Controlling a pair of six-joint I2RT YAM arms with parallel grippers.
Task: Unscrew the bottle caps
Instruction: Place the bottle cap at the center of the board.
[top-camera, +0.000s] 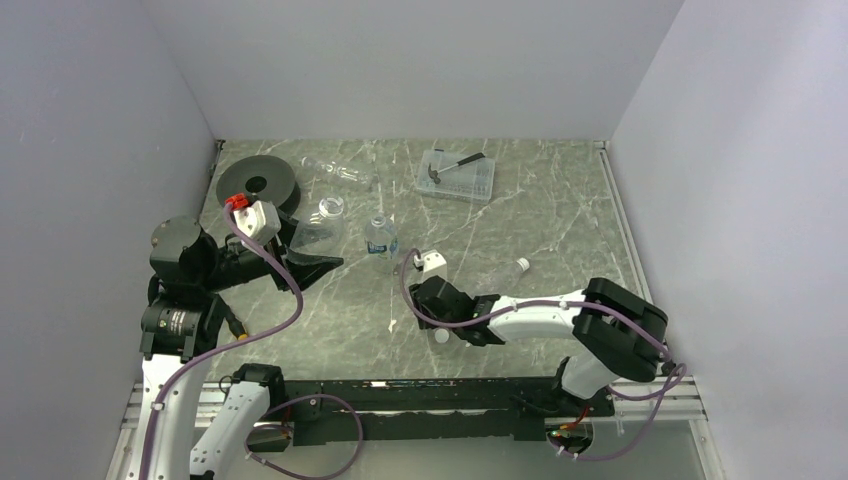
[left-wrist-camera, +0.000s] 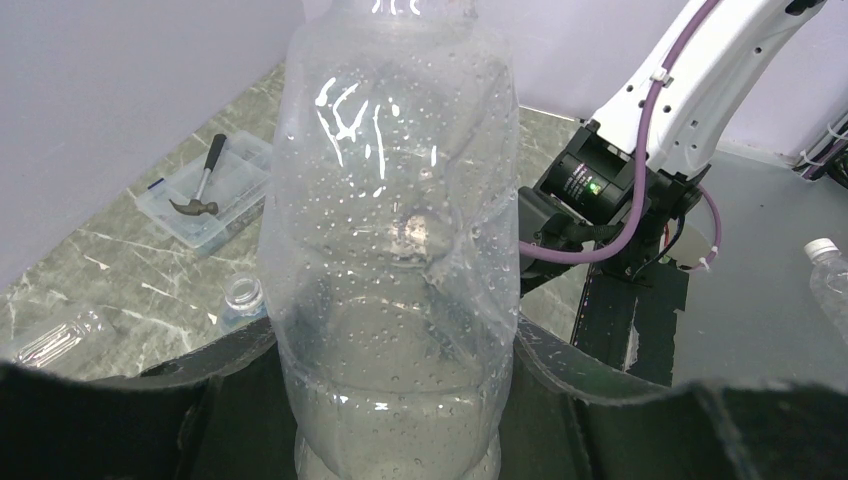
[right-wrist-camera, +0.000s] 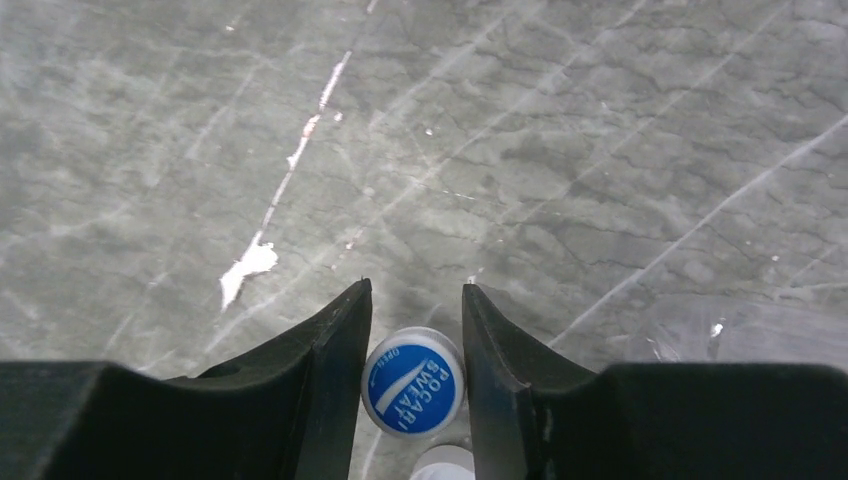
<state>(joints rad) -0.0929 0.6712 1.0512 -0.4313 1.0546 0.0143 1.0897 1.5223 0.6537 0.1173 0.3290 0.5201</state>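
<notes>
Now the right gripper (right-wrist-camera: 415, 292) has its black fingers opening around the small round blue-topped plastic cap (right-wrist-camera: 413, 382), which sits between both tips down by the grey marbled tabletop (right-wrist-camera: 560, 140), while the left gripper (left-wrist-camera: 395, 345) clamps the clear, droplet-speckled plastic bottle (left-wrist-camera: 395, 200) between its fingers.

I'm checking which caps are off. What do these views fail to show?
Left wrist view: the neck of the big bottle is cut off by the top edge.
Right wrist view: a white thing near the blue cap is cut by the bottom edge.
Top view: the mouth of the back bottle is too small and clear to read.
</notes>
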